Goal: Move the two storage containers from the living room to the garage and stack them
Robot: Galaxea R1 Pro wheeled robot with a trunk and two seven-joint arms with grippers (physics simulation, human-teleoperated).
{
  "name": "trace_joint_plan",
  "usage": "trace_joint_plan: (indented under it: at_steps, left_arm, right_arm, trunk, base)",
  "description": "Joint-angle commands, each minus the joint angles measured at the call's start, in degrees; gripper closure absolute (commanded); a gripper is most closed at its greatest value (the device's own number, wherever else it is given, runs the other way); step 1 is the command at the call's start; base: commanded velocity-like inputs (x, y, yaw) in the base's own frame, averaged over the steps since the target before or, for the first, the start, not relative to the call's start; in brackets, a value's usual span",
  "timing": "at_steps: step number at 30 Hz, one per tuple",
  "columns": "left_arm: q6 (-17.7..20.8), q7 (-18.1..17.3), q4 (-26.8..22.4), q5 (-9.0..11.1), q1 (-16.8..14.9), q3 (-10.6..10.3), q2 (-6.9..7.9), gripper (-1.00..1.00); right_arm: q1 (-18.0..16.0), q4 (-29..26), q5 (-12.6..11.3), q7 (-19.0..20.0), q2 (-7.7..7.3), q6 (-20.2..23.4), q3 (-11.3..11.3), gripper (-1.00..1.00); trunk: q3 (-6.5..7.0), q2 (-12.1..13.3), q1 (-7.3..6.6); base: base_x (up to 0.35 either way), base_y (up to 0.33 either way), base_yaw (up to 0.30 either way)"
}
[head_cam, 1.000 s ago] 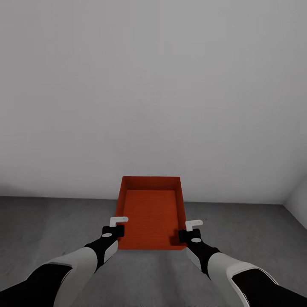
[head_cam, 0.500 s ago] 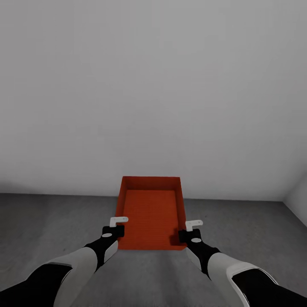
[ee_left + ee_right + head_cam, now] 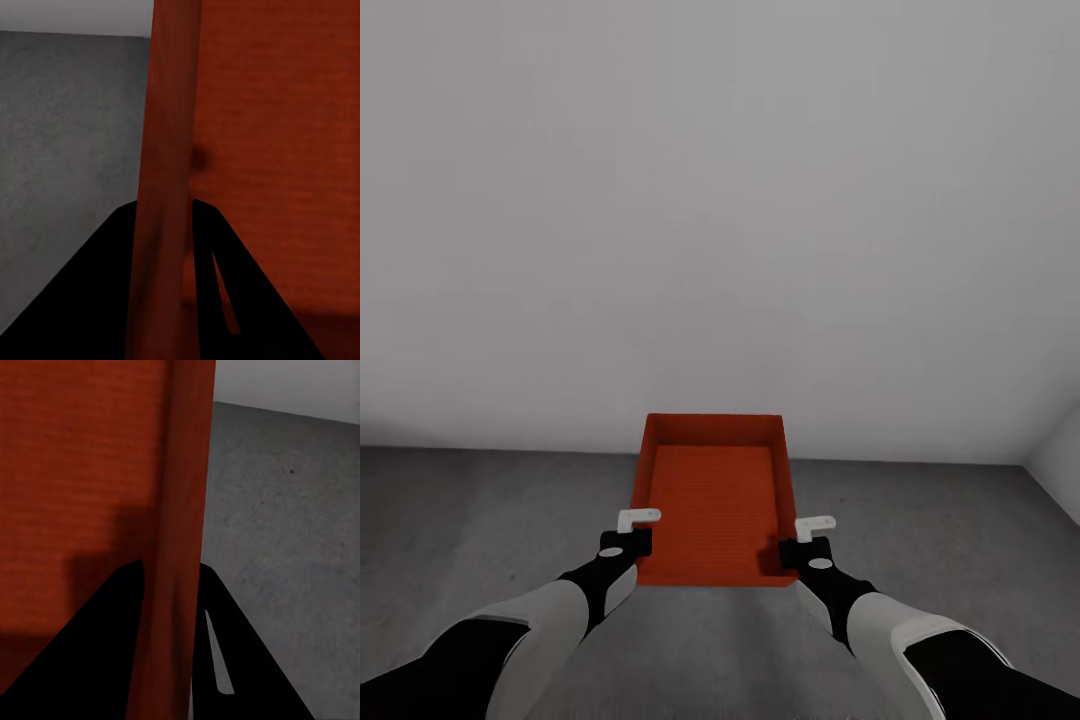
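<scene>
Currently we hold one orange-red bin [image 3: 712,495] out in front of us, above the grey concrete floor [image 3: 480,520] and before a plain grey wall [image 3: 720,200]. Our left gripper [image 3: 628,535] pinches the bin's left wall near its close corner; our right gripper [image 3: 807,540] pinches the right wall likewise. Each wrist view shows a wall clamped between dark fingers [image 3: 112,300].
</scene>
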Motion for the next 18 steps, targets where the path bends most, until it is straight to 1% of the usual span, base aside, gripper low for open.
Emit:
trace_joint_plan:
  at_steps: [1,12,18]
  left_arm:
    - [-1.33,1.20,-0.87,0.13,-0.08,1.58,-0.01,1.00]
    - [-1.33,1.20,-0.78,0.28,-0.08,1.61,-0.10,1.00]
    - [-1.26,1.05,-0.79,0.28,-0.08,1.62,-0.13,1.00]
  right_arm:
    - [-0.03,0.31,-1.44,-0.51,0.00,-0.34,-0.01,1.00]
    - [-0.03,0.33,-1.44,-0.46,0.02,-0.34,-0.01,1.00]
    - [-0.03,0.33,-1.44,-0.45,0.02,-0.34,-0.01,1.00]
  trunk:
    - [-0.18,-0.08,0.01]
    - [-1.21,-0.08,0.01]
    - [-2.84,-2.49,1.33]
  base:
    - [0.000,0.000,0.000]
    - [0.000,0.000,0.000]
    - [0.000,0.000,0.000]
